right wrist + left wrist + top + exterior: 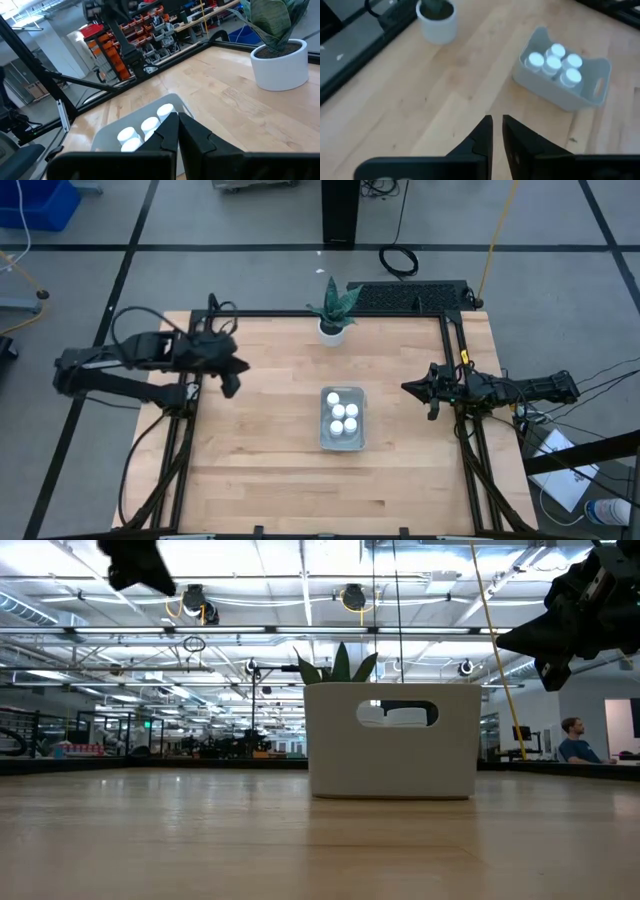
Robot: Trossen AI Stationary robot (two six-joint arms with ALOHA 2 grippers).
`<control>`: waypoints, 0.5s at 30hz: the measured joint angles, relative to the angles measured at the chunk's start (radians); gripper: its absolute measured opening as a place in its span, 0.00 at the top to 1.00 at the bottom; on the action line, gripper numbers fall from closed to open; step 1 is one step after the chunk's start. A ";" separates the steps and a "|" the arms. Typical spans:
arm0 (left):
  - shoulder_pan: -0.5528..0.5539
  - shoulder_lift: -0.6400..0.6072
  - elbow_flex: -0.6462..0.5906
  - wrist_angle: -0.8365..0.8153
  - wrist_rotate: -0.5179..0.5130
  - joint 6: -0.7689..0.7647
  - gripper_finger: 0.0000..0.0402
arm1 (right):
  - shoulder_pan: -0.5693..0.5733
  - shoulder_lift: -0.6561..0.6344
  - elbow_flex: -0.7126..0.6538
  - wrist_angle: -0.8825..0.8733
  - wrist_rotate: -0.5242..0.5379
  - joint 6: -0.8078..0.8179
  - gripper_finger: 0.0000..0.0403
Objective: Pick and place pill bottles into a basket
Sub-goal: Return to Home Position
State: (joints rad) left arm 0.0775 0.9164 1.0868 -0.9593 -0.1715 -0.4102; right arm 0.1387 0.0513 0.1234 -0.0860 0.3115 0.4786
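The grey-blue basket (343, 418) stands on the table's middle with several white-capped pill bottles (342, 416) upright inside it; the left wrist view shows the basket (545, 87) and its bottles (553, 64), the right wrist view the bottles (148, 125). My left gripper (229, 385) hangs slightly open and empty above the table's left part, well left of the basket, its fingers (496, 131) pointing slantwise down. My right gripper (408, 388) is shut and empty at the table's right edge, level, pointing at the basket.
A white plant pot (332, 330) with a green plant stands at the far edge, behind the basket. Black frame rails run along the table's left, right and far sides. Bare wood lies between the basket and both arms. A person sits far off in the room (573, 740).
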 joint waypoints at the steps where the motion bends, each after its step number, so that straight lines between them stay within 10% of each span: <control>1: -0.002 -0.027 -0.032 0.009 0.001 -0.003 0.88 | 0.000 0.000 0.000 0.000 0.000 0.000 0.99; 15: -0.061 -0.473 -0.587 0.448 0.095 0.084 0.86 | 0.000 0.000 0.000 -0.001 0.000 0.000 0.99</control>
State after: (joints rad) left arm 0.0164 0.4439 0.4999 -0.5117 -0.0763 -0.3263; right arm 0.1390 0.0513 0.1234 -0.0868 0.3115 0.4785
